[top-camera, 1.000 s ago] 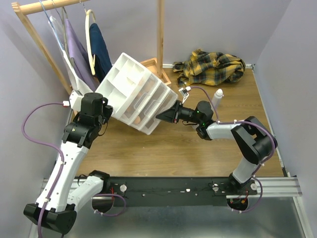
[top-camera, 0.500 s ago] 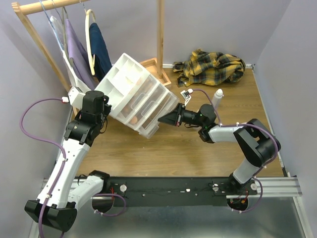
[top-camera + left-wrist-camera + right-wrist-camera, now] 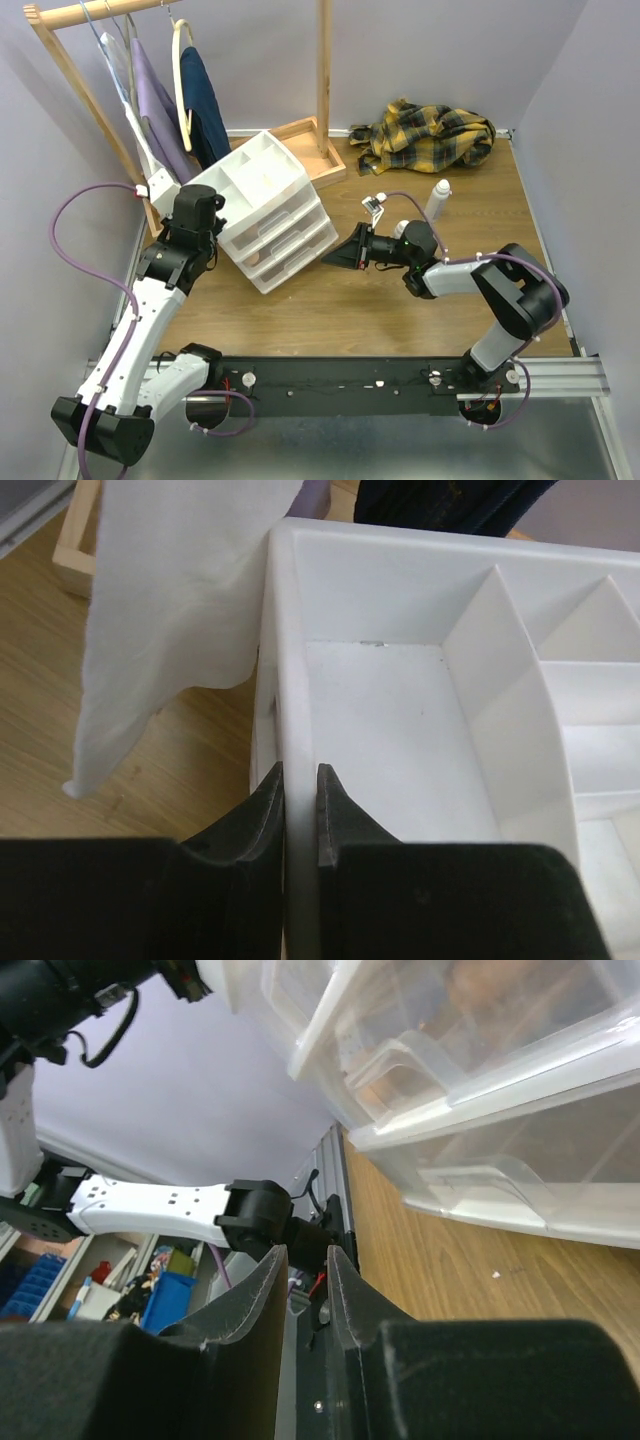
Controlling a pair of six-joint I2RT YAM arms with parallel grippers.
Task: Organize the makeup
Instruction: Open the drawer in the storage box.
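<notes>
The left pincer [image 3: 298,815] is closed on the upright rim of the white plastic drawer unit [image 3: 262,215], one dark finger on each side of the thin wall. The unit's top tray is smooth and matte, cut into square-cornered compartments. A limp white garment [image 3: 170,600] hangs just beside that corner.

The right pincer [image 3: 303,1270] sits well above the table [image 3: 400,310] near the unit's lower front corner. Its fingers are a narrow slit apart and hold nothing. The drawer fronts are translucent with moulded lip handles, and blurred peach sponges [image 3: 490,985] show through the upper one.

A white capped bottle [image 3: 438,198] stands upright on the wood-grain table, near the crumpled plaid cloth [image 3: 430,135] and well apart from the unit. Smooth board stretches from the unit to the black rail [image 3: 340,380]. Purple walls [image 3: 600,150] hem in both sides, and the wooden clothes rack [image 3: 323,70] crowds the far left.
</notes>
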